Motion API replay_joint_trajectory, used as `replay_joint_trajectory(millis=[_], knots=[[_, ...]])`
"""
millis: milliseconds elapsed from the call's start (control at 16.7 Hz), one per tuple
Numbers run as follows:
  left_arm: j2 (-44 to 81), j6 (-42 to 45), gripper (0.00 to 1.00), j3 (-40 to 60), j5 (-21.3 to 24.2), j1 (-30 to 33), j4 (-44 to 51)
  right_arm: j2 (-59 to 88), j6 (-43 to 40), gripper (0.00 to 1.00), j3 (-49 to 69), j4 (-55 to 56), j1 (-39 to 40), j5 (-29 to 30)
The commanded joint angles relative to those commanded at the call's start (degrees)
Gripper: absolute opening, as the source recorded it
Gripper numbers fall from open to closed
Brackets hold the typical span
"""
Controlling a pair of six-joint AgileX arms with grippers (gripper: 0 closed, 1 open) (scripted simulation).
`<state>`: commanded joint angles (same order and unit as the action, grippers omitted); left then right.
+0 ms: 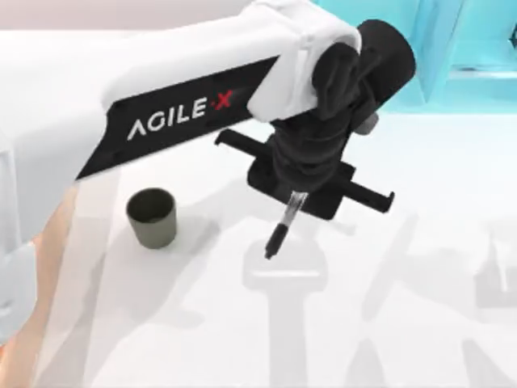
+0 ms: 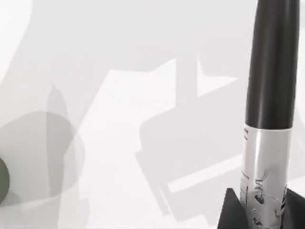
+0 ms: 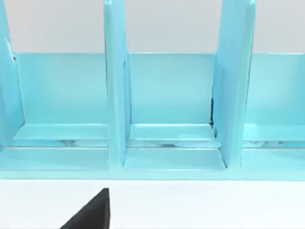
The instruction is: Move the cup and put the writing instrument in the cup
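Observation:
The dark olive-grey cup (image 1: 151, 217) stands upright on the white table at the left of the top view, and a sliver of it (image 2: 2, 179) shows in the left wrist view. My left gripper (image 1: 296, 192) hovers over the table's middle, to the right of the cup and apart from it. It is shut on the writing instrument (image 1: 282, 228), a marker that hangs tilted with its black cap pointing down above the table. In the left wrist view the marker (image 2: 267, 143) rises from between the dark fingers (image 2: 229, 212). My right gripper (image 3: 93, 212) sits parked, facing the blue rack.
A light blue rack with upright dividers (image 3: 114, 95) stands along the table's far edge; its corner (image 1: 452, 48) appears at the top right of the top view. The left arm's shadow falls on the white table (image 1: 388, 323).

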<state>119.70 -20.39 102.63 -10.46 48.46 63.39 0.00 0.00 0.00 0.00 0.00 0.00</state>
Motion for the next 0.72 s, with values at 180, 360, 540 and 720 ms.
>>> replay_joint_trajectory(millis=[180,360,540,720], knots=[[-4.5,1.5,0.00,-6.7,0.0,-1.8,-9.7,0.0,0.0,1.00,0.0,0.0,0.0,0.0],[-10.5,3.5,0.00,-16.1,0.2,-4.3,-23.0,0.0,0.0,1.00,0.0,0.0,0.0,0.0],[-17.3,5.9,0.00,-27.4,0.3,-7.2,-38.7,0.0,0.0,1.00,0.0,0.0,0.0,0.0],[-24.7,8.7,0.00,-39.9,0.5,-10.3,-55.9,0.0,0.0,1.00,0.0,0.0,0.0,0.0]])
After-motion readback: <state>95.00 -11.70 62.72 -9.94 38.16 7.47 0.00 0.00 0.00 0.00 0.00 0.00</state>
